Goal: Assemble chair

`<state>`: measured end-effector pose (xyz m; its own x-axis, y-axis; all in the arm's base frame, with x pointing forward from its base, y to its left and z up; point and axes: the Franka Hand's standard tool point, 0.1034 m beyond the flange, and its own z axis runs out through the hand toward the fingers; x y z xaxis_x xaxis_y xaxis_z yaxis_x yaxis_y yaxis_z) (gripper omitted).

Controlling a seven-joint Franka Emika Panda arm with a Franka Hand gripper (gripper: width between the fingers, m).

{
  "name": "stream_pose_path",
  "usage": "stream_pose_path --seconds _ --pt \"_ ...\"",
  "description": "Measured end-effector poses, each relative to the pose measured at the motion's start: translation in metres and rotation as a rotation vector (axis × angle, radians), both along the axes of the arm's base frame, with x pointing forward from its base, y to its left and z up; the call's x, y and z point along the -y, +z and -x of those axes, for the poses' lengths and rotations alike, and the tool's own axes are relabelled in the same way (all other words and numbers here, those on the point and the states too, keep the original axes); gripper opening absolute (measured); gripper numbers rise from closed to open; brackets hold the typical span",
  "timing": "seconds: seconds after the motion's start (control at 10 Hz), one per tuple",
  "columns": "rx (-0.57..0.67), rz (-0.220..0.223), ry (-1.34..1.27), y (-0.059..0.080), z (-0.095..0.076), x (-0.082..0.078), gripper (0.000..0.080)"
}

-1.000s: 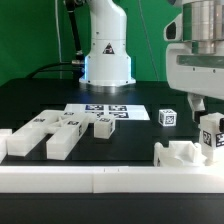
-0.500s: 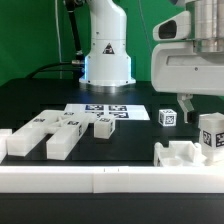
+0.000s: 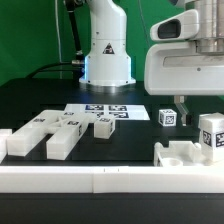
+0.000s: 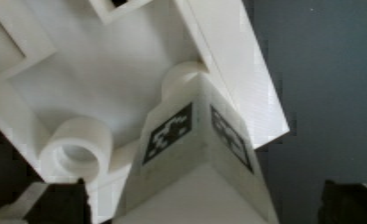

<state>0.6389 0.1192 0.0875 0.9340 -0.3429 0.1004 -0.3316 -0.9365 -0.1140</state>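
At the exterior view's right, a white chair part (image 3: pixel 183 155) with rounded pegs lies against the border rail. A tagged white block (image 3: pixel 211 134) stands upright on it. My gripper (image 3: pixel 200 104) hangs just above that block, open and holding nothing. In the wrist view the tagged block (image 4: pixel 198 140) rises from the white part (image 4: pixel 91 90) between my dark fingertips (image 4: pixel 52 203), with a gap on each side. A small tagged cube (image 3: pixel 168 117) sits on the table behind. More chair parts lie at the left: a forked slab (image 3: pixel 45 135) and a short block (image 3: pixel 103 127).
The long white border rail (image 3: pixel 100 180) runs along the front. The marker board (image 3: pixel 100 111) lies flat near the robot base (image 3: pixel 107 60). Another white piece (image 3: pixel 5 141) sits at the far left edge.
The gripper has opened a little wider. The tagged block stays standing on the part.
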Motion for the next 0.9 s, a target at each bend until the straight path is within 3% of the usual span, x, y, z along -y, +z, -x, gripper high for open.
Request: stream_pose_path --seconds 0.6,0.7,0.8,0.9 --pt "0.025 0.054 0.339 0.0015 -0.0019 0.0017 0.0649" --pt "0.024 0.054 0.338 0.0014 -0.0015 -0.0004 0.0522" --pt "0.024 0.054 0.336 0.0010 -0.0016 0.0010 0.0522" --pt "0.023 0.054 0.335 0.0009 -0.0016 0.0012 0.0339"
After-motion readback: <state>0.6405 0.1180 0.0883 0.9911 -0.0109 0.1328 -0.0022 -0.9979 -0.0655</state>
